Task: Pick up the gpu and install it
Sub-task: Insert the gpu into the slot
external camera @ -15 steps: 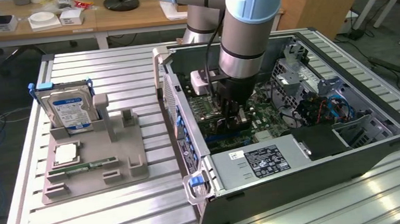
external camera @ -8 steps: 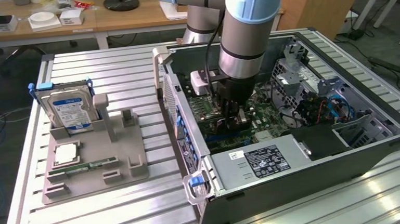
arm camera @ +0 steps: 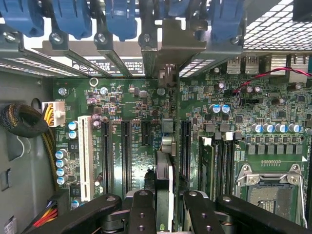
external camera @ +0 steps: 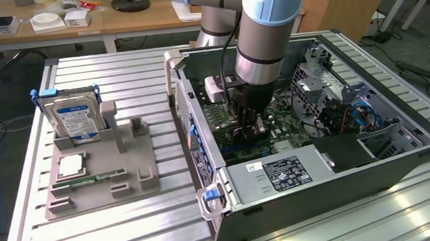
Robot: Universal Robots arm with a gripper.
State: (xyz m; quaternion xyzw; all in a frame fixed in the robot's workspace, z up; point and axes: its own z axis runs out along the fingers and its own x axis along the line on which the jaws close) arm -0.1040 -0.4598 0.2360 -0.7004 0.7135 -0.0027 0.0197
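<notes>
**Card Held Over the Green Board**

The wrist view is showing the end effector [arm camera: 165,214] clamping on the gpu [arm camera: 164,161], a thin card seen from its edge. The card is standing upright over the green board [arm camera: 131,102], among the long black slots. The exterior view is showing the arm [external camera: 265,33] hanging inside the open computer case [external camera: 396,160] on the bench [external camera: 117,233]. On the exterior view's left, the hard drive [external camera: 75,115] is sitting in its gray holder [external camera: 121,165], outside the case.
</notes>
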